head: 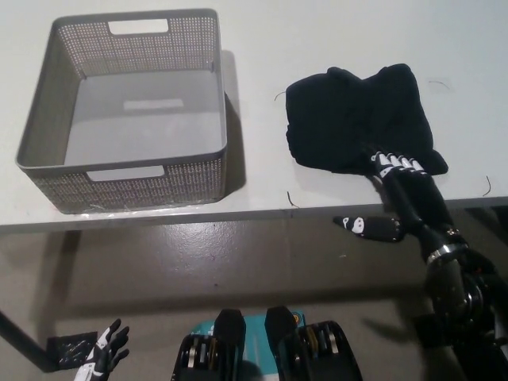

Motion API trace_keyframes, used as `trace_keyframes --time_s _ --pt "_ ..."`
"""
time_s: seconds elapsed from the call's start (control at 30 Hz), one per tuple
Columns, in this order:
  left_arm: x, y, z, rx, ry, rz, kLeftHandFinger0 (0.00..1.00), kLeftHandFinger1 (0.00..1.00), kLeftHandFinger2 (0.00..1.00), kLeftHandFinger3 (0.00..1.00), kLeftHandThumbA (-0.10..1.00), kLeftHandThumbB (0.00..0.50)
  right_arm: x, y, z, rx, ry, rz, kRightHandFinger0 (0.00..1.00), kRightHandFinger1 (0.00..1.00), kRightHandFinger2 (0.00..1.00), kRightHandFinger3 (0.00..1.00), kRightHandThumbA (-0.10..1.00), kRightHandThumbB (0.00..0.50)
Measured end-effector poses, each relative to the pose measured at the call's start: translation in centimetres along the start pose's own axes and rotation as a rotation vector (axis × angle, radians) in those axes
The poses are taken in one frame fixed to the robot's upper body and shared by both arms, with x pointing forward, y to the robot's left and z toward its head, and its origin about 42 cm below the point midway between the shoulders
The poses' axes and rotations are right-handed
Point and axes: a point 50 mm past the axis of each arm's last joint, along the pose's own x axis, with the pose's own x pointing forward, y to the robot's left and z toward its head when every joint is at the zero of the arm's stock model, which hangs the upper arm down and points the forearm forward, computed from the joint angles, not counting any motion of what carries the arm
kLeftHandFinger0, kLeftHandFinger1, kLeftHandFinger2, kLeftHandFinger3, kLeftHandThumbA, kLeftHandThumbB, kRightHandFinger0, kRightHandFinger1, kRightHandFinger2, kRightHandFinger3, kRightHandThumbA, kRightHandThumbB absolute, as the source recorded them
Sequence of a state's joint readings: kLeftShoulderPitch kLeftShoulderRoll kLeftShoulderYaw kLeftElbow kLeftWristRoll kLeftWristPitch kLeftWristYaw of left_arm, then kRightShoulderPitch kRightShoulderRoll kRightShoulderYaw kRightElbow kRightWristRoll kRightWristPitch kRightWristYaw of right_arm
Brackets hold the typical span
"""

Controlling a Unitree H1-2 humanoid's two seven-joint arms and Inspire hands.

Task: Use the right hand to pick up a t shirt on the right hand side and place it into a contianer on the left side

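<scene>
The black t-shirt (357,119) lies folded in a loose bundle on the right part of the white table (333,40), its near edge close to the table's near rim. The black right hand (393,194) reaches in from the lower right with its fingers (390,163) spread and stretched forward; their tips lie over the near right edge of the shirt, while the thumb sticks out to the left below the table's rim. The hand holds nothing, and whether the fingertips actually touch the cloth I cannot tell.

Well apart to the left stands the grey basket (48,103), a perforated plastic box with cut-out handles on its far and near walls; nothing lies inside it. A strip of bare table separates it from the shirt. A few short dark threads (291,198) lie on the table near the shirt.

The white left hand (103,359) hangs low at the near left, below the table, fingers apart and empty
</scene>
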State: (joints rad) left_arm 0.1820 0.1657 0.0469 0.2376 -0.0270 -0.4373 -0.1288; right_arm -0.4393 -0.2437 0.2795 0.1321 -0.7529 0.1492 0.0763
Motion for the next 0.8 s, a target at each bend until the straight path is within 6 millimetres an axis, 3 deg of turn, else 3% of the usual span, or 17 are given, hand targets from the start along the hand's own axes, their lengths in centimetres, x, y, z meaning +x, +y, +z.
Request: trace_keyframes --time_s 0.2,0.37,0.8 --pt "0.0 0.0 0.0 0.0 0.001 -0.002 1.0 1.0 1.0 1.0 1.0 0.319 0.9 -0.3 0.3 -0.014 -0.001 0.001 1.0 1.0 1.0 1.0 1.0 0.5" --pt "-0.3 0.0 -0.1 0.0 0.006 -0.001 1.0 1.0 1.0 1.0 1.0 0.337 1.1 -0.8 0.4 -0.024 0.001 -0.006 1.0 1.0 1.0 1.0 1.0 0.5" --pt "-0.4 0.0 -0.2 -0.001 0.01 -0.013 1.0 1.0 1.0 1.0 1.0 0.343 1.5 -2.5 -0.4 -0.067 0.033 -0.014 1.0 1.0 1.0 1.0 1.0 0.5"
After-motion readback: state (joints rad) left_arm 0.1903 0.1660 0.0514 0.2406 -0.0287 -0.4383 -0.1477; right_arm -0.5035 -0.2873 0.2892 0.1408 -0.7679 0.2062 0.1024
